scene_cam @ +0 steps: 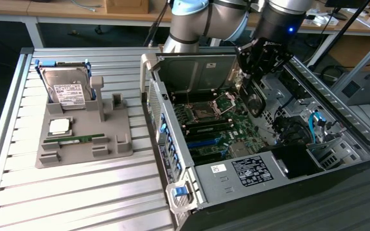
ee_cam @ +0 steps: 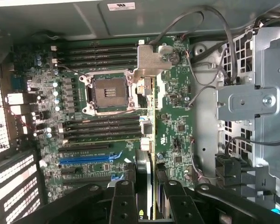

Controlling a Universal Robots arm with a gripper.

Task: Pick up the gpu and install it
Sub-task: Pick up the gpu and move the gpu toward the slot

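Black fingers of the hand are clenched on the gpu, held edge-on above the motherboard inside the open case, its edge lying crosswise to the blue slot just beside it, apparently not yet seated in any slot.

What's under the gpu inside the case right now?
The motherboard, with its CPU socket and a blue slot in sight. The gripper, shut on the gpu, covers the board directly beneath the card.
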